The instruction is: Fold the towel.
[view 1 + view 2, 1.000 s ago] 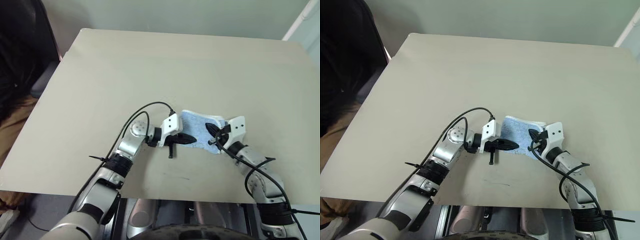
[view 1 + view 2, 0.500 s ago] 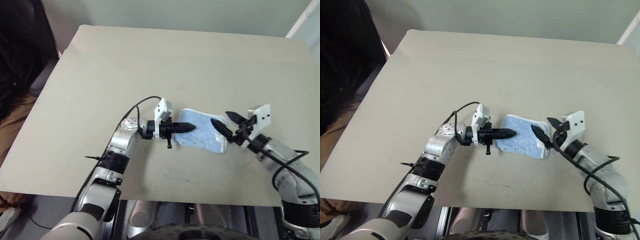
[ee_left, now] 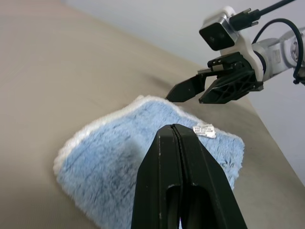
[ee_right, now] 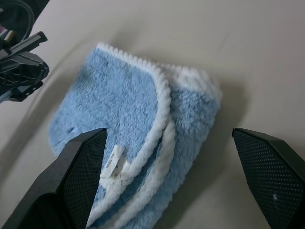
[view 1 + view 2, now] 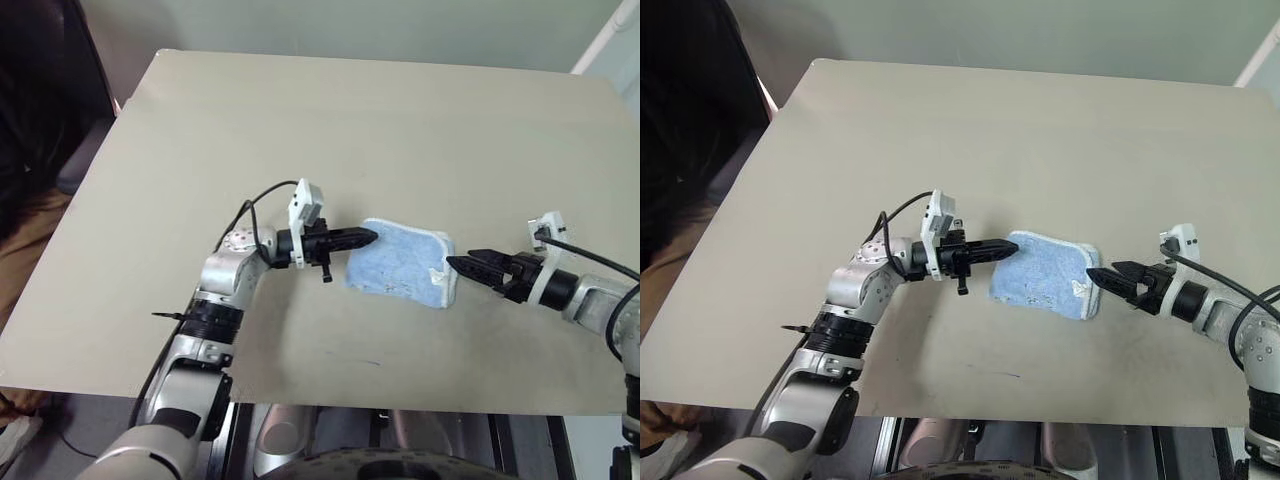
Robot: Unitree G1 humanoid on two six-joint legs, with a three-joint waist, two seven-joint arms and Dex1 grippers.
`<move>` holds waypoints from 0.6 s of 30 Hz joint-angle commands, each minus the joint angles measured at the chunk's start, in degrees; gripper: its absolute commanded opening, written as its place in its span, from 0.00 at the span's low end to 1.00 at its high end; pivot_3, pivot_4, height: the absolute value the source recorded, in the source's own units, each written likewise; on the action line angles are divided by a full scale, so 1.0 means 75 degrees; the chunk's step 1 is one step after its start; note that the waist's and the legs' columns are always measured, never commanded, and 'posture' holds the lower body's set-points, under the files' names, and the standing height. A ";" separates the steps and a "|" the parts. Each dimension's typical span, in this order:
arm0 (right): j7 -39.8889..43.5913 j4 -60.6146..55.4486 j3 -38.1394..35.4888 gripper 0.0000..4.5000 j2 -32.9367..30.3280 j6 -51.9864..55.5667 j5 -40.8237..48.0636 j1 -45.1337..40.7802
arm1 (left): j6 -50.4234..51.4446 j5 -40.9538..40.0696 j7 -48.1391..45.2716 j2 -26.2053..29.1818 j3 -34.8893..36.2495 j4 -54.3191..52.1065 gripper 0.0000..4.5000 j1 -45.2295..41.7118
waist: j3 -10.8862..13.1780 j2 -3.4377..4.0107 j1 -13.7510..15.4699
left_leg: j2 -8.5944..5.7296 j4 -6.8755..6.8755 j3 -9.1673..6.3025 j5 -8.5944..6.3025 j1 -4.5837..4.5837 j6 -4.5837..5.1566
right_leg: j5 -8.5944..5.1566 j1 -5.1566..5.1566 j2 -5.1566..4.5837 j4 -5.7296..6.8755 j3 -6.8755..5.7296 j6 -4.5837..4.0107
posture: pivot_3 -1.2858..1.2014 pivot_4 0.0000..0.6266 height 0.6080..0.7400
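The towel (image 5: pixel 400 265) lies folded on the desk (image 5: pixel 350 130), toward the near edge and a little right of centre. It is light blue with white stitched edging. From my right wrist I see the layers stacked, their white edges running side by side along one end, and a small white tag (image 4: pixel 111 163) sticking out near that end.

My left end effector (image 5: pixel 368 238) points level toward my right, its black fingers (image 3: pixel 178 181) pressed together and closed, holding nothing. The tip sits at the towel's left edge, near its far corner; whether it touches the cloth I cannot tell. A black cable (image 5: pixel 262 200) loops from that wrist back along the arm.

My right end effector (image 5: pixel 1102 277) is on the opposite side of the towel, tips aimed back at it from the right. Its fingers (image 4: pixel 71 186) stand wide apart, open, gripping nothing. In the wrist view they frame the towel's tagged end with clear desk under only the right-hand one. The tips are just beside the towel's right edge, apart from it.

The two end effectors face one another across the towel.

At the far left, beside the desk, a person (image 5: pixel 30 180) in dark top and tan trousers sits.
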 commanded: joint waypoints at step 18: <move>0.1277 0.1309 0.1371 0.99 0.0680 0.1356 0.0007 -0.1335 | 0.0333 -0.0206 0.0455 0.0076 0.0059 -0.0938 0.00 0.0405 | -0.0002 -0.0003 -0.0130 | 0.0014 -0.0006 -0.0001 -0.0016 0.0022 0.0003 | 0.0002 0.0001 0.0013 0.0021 -0.0006 -0.0084 | 0.52 0.24 1.00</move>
